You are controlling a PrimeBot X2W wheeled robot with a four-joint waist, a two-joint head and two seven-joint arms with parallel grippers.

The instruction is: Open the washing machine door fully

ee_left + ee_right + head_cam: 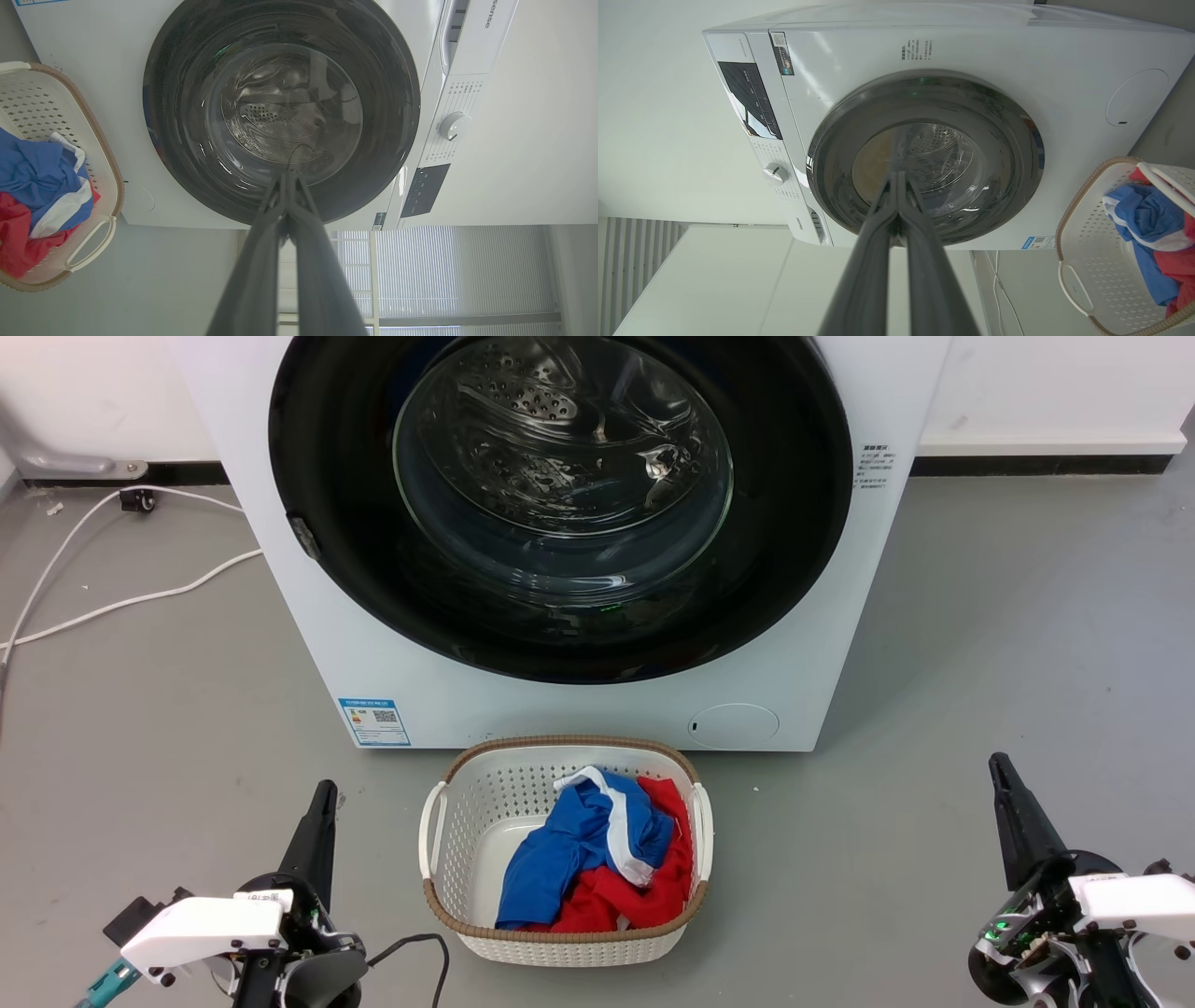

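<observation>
Head view: door (560, 504) shut; wrist views add dial (454, 126).

The head camera looks forward and down, from close, at the door (560, 476) and the basket (569, 743) before it. Each wrist camera faces the same door and basket from its own side, rolled sideways.

Washing machine door (560, 504): glossy black ring — mirror-smooth; clear glass bowl in the centre, shiny with reflections.
Drum (551, 401): bright perforated metal behind the glass.
Washing machine body (579, 709): white, smooth, slight sheen.
Basket (476, 803): cream perforated plastic; brown woven-look rim.
Clothes (579, 849): blue, red and white cloth, crumpled, matt.
Floor (980, 644): grey, smooth, matt.
Cable (159, 595): white, smooth sheath.
Left gripper (324, 793), right gripper (999, 770): dark matt fingers — white smooth plastic housings.
</observation>
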